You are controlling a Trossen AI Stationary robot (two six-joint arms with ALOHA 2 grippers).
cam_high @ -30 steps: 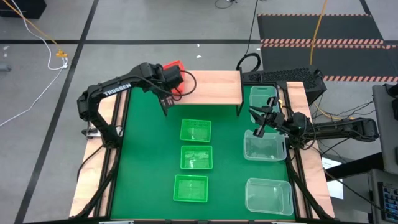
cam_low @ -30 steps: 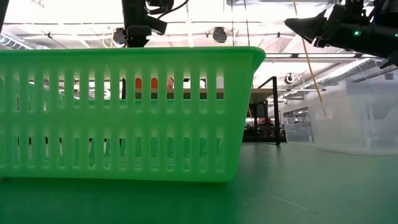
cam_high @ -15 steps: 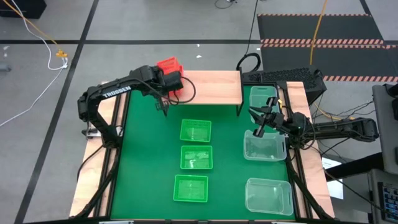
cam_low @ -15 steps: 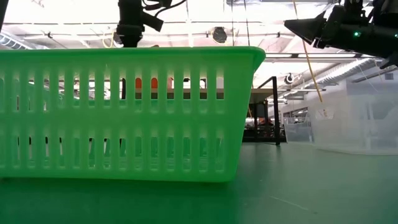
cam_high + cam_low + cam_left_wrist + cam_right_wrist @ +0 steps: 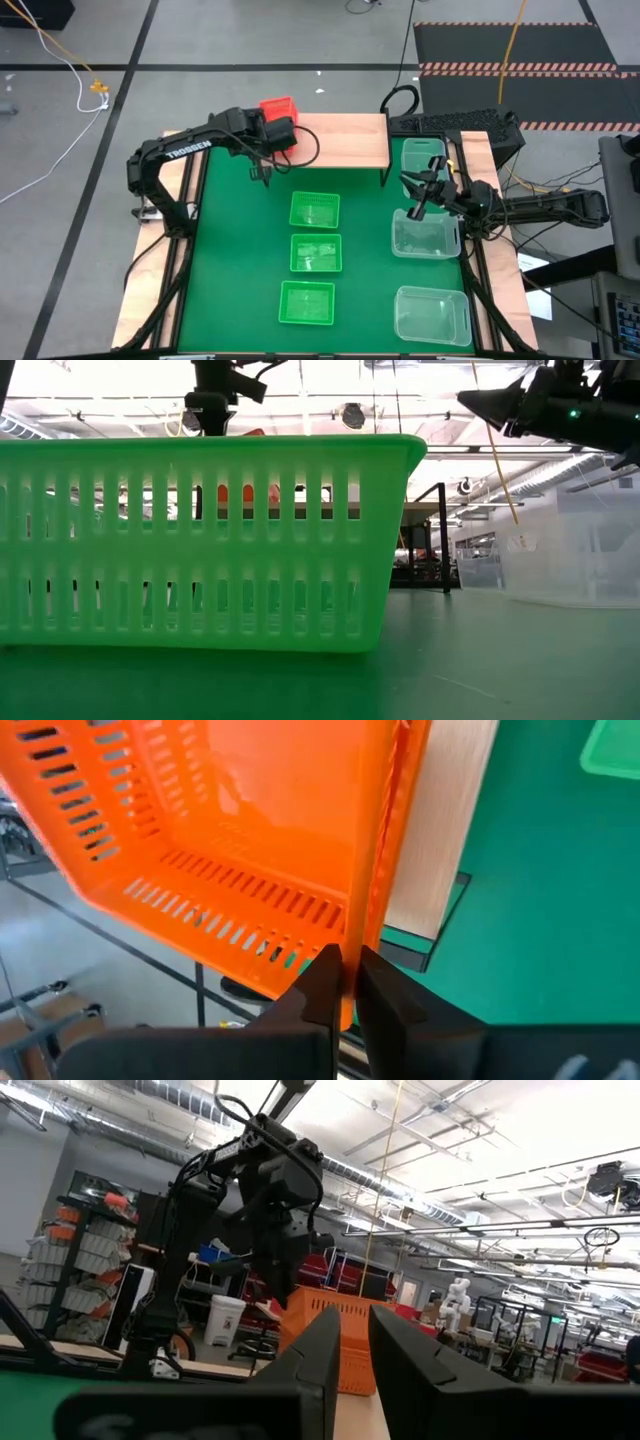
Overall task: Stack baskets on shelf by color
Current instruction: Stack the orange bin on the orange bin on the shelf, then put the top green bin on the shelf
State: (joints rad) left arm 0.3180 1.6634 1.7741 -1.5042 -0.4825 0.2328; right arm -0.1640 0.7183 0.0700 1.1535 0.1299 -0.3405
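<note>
left gripper: (image 5: 345, 982) fingers clamped on one wall of the red basket (image 5: 277, 107), at the upper-left corner of the shelf (image 5: 340, 140) in the high view.
red basket: held off the board, tilted, over the shelf's left end near its far edge. Versus 0.5 s ago it sits slightly right in the frame, closer in over the board; 1.0 s ago it was lower in the frame, right at the gripper.
left wrist view: basket's open side faces the camera, shelf edge and green mat (image 5: 540, 880) behind it.
right gripper: (image 5: 420, 200) hovers over the near-left end of the far clear basket at centre right, fingers nearly together, holding nothing. No change from the earlier frames.
green baskets: three in a column mid-frame, top (image 5: 314, 210), middle (image 5: 316, 252), bottom (image 5: 307, 302). Unmoved.
clear baskets: far one (image 5: 423, 156) just right of the shelf, near one (image 5: 432, 315) lower right. Unmoved.
low view: nearest green basket (image 5: 200, 540) fills the left half; red shows through its slots.
</note>
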